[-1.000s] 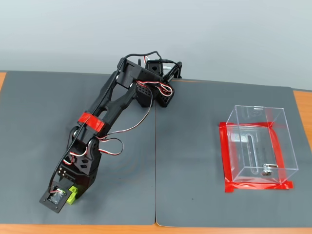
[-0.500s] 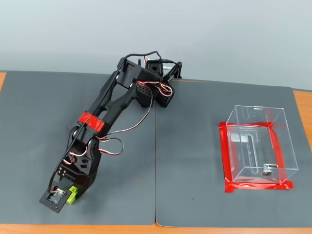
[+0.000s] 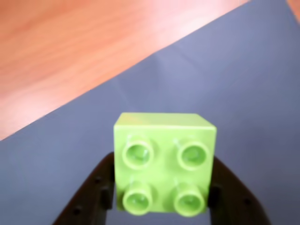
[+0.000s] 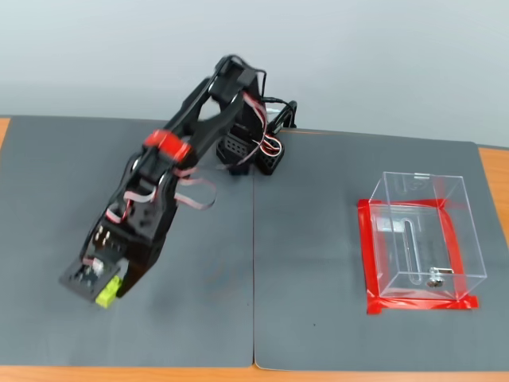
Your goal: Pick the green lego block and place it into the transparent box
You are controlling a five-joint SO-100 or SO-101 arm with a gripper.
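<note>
In the wrist view, my end effector (image 3: 161,199) is clamped on the green lego block (image 3: 164,161), one black finger (image 3: 101,190) against each side and the four studs facing the camera. Grey mat (image 3: 243,79) lies behind it, and beyond the mat's edge, at the upper left, the orange worktop (image 3: 61,51). I judge the pick done; the block is clear of the mat.

In the fixed view, the green lego block (image 4: 108,291) shows at the tip of my arm (image 4: 151,211), near the front left of the mat and close to its near edge. The transparent box (image 4: 421,235) stands well apart on the right, ringed by red tape (image 4: 367,255), its top seemingly open, with only a small metal piece (image 4: 434,278) inside. So the carry across and the release are left. The mat between us is bare, leaving open room for the swing; I must come in above the box's thin walls.
</note>
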